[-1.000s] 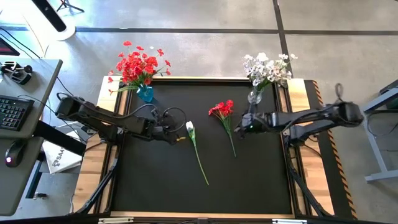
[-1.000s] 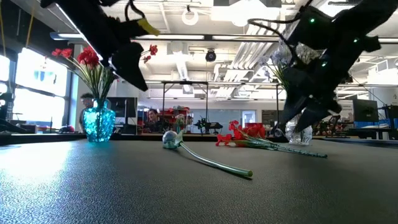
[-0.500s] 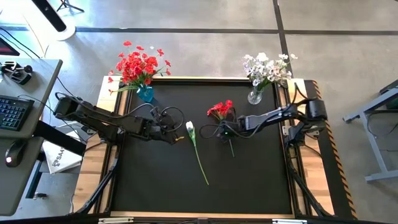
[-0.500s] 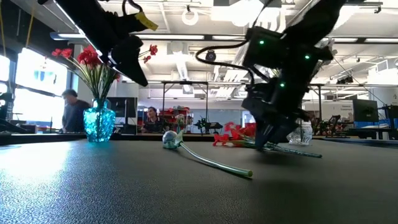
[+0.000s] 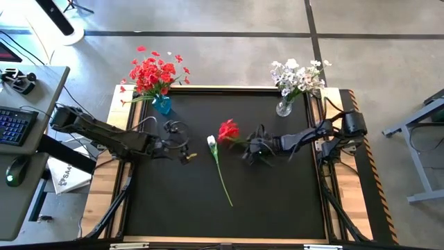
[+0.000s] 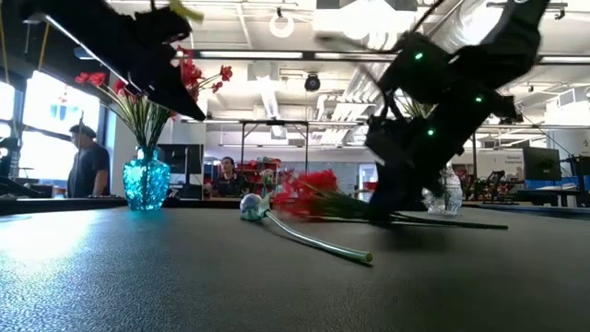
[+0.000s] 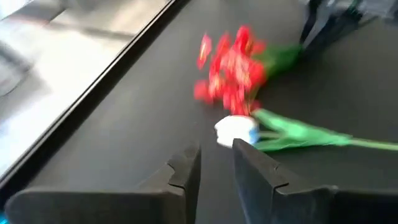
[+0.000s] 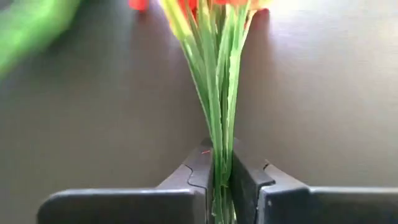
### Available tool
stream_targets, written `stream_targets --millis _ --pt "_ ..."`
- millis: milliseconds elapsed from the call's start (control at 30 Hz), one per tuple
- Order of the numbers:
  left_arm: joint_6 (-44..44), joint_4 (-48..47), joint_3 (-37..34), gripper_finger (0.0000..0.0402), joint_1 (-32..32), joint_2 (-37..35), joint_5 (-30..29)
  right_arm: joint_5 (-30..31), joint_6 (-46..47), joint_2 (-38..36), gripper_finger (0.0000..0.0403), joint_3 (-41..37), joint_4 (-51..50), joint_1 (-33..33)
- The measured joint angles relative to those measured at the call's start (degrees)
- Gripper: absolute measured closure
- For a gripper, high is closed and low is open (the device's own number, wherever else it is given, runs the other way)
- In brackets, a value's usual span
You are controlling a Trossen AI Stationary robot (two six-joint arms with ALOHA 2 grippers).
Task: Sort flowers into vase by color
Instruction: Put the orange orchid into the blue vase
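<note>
A red flower bunch (image 5: pixel 227 130) lies near the table's middle, and my right gripper (image 5: pixel 248 148) is shut on its green stems. Just left of it a single white flower (image 5: pixel 212 143) lies flat on the black mat, its stem (image 5: pixel 223 177) running toward the near edge. My left gripper (image 5: pixel 186 154) hovers left of the white bloom (image 7: pixel 236 129), its fingers a narrow gap apart with nothing between them. Red flowers stand in a blue vase (image 5: pixel 161 105) at the far left. White flowers stand in a clear vase (image 5: pixel 284 108) at the far right. My right gripper pinches the bundle of green stems (image 8: pixel 219 152) between its two fingers, partway down from the blooms. It comes slanting down from the table's right side, and the stems run on ahead past the fingertips to the red blooms (image 6: pixel 309 187). The stems' free end (image 6: pixel 489 225) trails low behind the gripper.
The black mat (image 5: pixel 173 201) sits in a wooden frame (image 5: pixel 104 194). A desk with a keyboard (image 5: pixel 14 125) and a mouse stands off the table's left side. In the low view, people (image 6: pixel 88 166) show in the room beyond.
My right gripper has reached down and toward the table's left, onto the red flower's stems, and has shut on them. The bunch has swung about and its blooms have shifted left toward the white bloom. My left gripper has drawn back toward the left edge.
</note>
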Motion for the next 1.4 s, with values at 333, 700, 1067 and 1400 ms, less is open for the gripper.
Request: stream_targets --millis 333,700,1067,1400 --pt "21.6 40.2 -15.2 0.0335 0.0 -6.1 19.0 -6.1 -23.9 -2.4 0.0397 -5.9 51.9 2.9" --pt "28.6 69.1 -17.0 0.0323 0.4 4.4 27.5 -17.4 -36.3 -2.4 0.0392 0.8 63.8 3.4" --pt "23.7 72.2 -6.9 0.0219 4.2 16.5 27.7 -17.3 -39.2 -2.4 0.0392 2.9 61.8 4.1" --pt "24.2 72.0 -0.2 0.019 5.0 22.5 33.4 -16.4 -40.0 -2.4 0.0391 2.9 61.3 4.1"
